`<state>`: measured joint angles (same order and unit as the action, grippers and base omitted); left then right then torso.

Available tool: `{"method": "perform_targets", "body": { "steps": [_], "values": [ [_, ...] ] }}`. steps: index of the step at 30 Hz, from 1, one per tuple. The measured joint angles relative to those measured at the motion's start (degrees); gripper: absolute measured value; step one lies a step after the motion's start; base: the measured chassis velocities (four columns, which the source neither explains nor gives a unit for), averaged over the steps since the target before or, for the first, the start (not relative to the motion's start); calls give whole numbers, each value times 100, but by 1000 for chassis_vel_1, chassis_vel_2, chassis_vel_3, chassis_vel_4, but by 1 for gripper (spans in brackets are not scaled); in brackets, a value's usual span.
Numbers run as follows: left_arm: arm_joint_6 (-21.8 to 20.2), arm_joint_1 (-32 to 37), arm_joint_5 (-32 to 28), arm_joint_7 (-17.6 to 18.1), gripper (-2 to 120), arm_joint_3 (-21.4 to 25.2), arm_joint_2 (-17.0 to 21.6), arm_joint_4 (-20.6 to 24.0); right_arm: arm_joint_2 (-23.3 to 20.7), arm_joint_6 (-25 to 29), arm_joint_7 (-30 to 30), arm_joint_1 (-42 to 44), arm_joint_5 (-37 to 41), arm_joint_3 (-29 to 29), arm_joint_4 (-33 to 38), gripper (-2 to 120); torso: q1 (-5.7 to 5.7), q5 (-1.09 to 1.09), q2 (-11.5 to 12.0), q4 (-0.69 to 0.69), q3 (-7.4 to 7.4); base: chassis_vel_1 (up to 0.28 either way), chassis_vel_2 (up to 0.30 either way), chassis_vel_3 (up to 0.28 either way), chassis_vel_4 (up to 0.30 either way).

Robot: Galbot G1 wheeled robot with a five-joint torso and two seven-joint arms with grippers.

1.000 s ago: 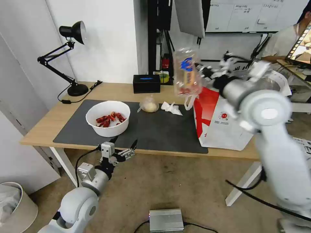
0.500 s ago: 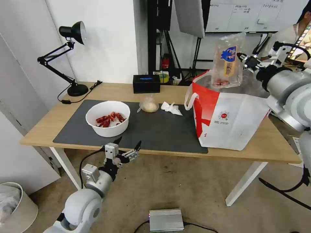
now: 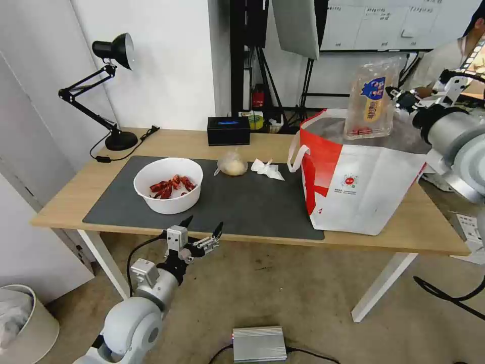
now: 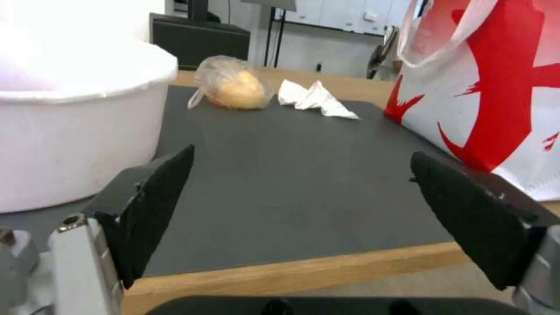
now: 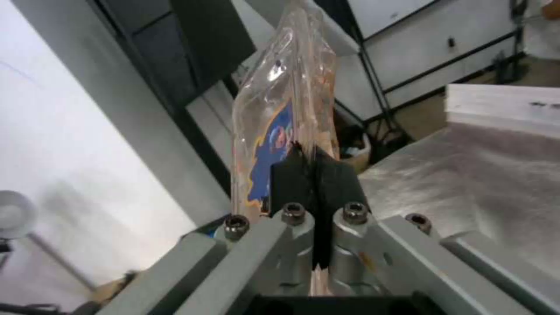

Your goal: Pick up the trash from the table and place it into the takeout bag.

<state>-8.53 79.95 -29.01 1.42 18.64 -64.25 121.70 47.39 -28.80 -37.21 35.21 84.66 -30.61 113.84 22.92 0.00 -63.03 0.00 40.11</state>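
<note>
Above the open takeout bag (image 3: 353, 177), the right gripper (image 3: 393, 94) is pinching one edge of the clear hinged plastic tray (image 3: 371, 106), which is hanging upright and looking light, thin, flexible and slippery.

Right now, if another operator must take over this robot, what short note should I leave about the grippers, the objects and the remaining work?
Right gripper: shut on the clear hinged plastic tray, held upright over the open takeout bag, not released.
Left gripper: open, idle, low at the table's near edge, in front of the bowl of crayfish shells.
On the mat: bowl, small knotted clear bag, crumpled tissue.
Done: tray lifted to the bag.
Left: release the tray, then bag the other three pieces.
</note>
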Motion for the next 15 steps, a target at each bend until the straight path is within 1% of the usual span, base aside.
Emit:
{"method": "perform_targets", "body": {
  "steps": [1, 2, 3, 5, 6, 8, 15],
  "values": [
    [0, 2, 0, 0, 100, 0, 3, 14, -5, 9, 99, 30, -188, 12, -62, 0, 0, 0, 0, 0, 0, 0, 0, 0, 0],
    [0, 2, 0, 0, 100, 0, 3, 14, -5, 9, 99, 30, -188, 12, -62, 0, 0, 0, 0, 0, 0, 0, 0, 0, 0],
    [0, 4, -1, 0, 100, 1, 6, 26, -24, 24, 224, 73, -428, 31, -105, 0, 0, 0, 0, 1, 0, 0, 0, 0, 0],
    [0, 4, -1, 0, 100, 1, 6, 26, -24, 24, 224, 73, -428, 31, -105, 0, 0, 0, 0, 1, 0, 0, 0, 0, 0],
    [0, 13, -2, 0, 100, 4, 8, 59, -69, 68, 463, 182, -905, 52, -169, 0, 0, 0, 0, 0, 0, 0, 0, 0, 0],
    [1, 31, -2, 0, 100, 7, 7, 78, -98, 89, 586, 257, -1179, 55, -202, 0, 0, 0, 0, 0, 0, 0, 0, 0, 0],
    [6, 55, 4, 0, 100, 4, 8, 100, -78, 108, 629, 433, -1297, 53, -223, 0, 0, 0, 0, 0, 0, 0, 0, 0, 0]
  ]
}}
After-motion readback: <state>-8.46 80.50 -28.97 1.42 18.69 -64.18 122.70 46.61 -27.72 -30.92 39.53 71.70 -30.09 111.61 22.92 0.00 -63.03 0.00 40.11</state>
